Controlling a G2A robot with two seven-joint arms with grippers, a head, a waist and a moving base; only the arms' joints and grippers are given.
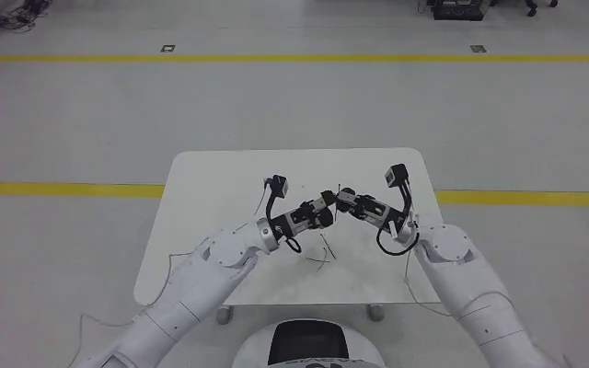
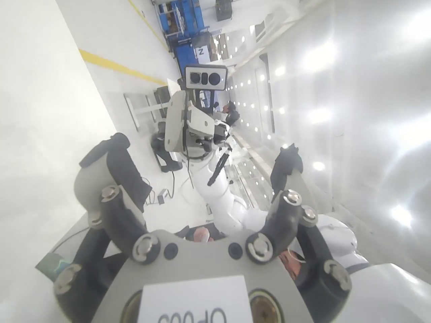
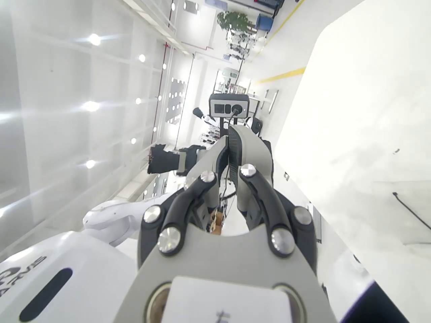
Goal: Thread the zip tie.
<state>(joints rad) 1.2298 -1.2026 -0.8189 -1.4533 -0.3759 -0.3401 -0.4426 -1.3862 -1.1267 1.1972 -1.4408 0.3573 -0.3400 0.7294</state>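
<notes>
My right gripper (image 3: pixel 232 142) is shut on a thin black zip tie (image 2: pixel 220 166), which sticks out level on both sides of its fingers above the middle of the white table (image 1: pixel 212 184). My left gripper (image 2: pixel 202 163) faces it from close by, open, with nothing between its fingers (image 2: pixel 111 166). From above, the left gripper (image 1: pixel 322 208) and the right gripper (image 1: pixel 347 199) almost touch tip to tip, and the held zip tie (image 1: pixel 339 189) shows as a fine line at their meeting point. One dark fingertip of the left gripper (image 3: pixel 161 163) sits just beside the right fingers.
Loose black zip ties (image 1: pixel 324 250) lie on the table under the grippers, nearer the robot; one of them (image 3: pixel 410 210) shows in the right wrist view. Both arms are raised off the tabletop. Yellow floor lines (image 1: pixel 83 189) run behind and beside the table.
</notes>
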